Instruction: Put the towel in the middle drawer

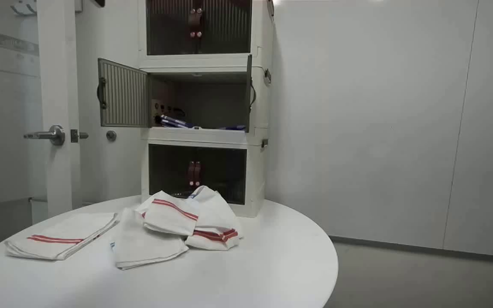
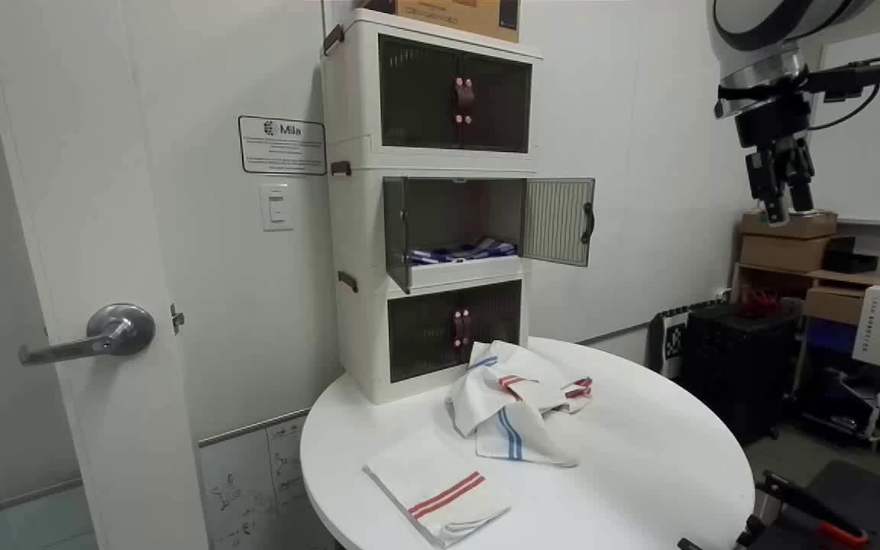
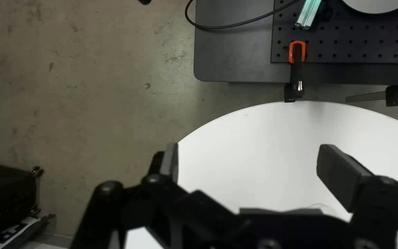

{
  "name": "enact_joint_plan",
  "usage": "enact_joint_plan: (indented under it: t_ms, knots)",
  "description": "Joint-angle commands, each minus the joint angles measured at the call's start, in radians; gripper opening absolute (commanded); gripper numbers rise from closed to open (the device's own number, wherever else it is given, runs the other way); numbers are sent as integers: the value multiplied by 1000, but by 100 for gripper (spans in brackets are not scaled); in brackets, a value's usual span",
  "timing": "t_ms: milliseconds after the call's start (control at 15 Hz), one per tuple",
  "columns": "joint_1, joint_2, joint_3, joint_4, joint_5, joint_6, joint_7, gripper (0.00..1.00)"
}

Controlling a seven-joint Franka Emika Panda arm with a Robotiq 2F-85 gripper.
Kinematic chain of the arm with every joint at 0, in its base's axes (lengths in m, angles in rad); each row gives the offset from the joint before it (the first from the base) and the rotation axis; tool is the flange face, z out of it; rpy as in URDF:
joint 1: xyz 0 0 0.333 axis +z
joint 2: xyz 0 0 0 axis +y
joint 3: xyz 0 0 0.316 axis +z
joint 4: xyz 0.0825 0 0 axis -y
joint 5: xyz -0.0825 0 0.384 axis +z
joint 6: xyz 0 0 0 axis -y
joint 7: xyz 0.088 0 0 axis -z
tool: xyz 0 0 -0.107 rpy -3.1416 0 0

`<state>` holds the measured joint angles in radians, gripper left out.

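A folded white towel with red stripes lies flat on the round white table [image 1: 280, 265], in both exterior views [image 1: 60, 235] [image 2: 440, 485]. Beside it is a crumpled heap of white towels with red and blue stripes [image 1: 169, 231] [image 2: 520, 412], in front of the cabinet. The cabinet's middle compartment [image 1: 212, 100] [image 2: 478, 202] stands open, both doors swung outward. Blue-and-white cloth-like items [image 1: 176, 122] [image 2: 474, 250] lie inside. My gripper [image 2: 789, 211] hangs high, away from the towels and cabinet. In the wrist view the gripper [image 3: 249, 148] is open and empty above the table.
The middle doors [image 1: 124, 94] [image 2: 558, 221] project beyond the cabinet front. The upper doors [image 2: 455, 92] and lower doors [image 2: 451, 328] are shut. A black clamp [image 3: 295, 74] stands between the table edge and the dark robot base [image 3: 240, 55]. Shelves with boxes [image 2: 787, 252] stand behind the arm.
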<state>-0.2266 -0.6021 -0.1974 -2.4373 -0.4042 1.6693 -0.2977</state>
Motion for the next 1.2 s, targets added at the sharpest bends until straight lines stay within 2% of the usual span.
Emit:
enact_joint_plan:
  t_ms: [0, 467, 733, 1133]
  knots:
    - [21, -2, -16, 2, -8, -6, 8, 100]
    - [21, -2, -16, 2, -8, -6, 8, 100]
    - [38, 1, -23, -13, 32, 8, 13, 100]
    - [128, 87, -23, -14, 75, 162, -88, 100]
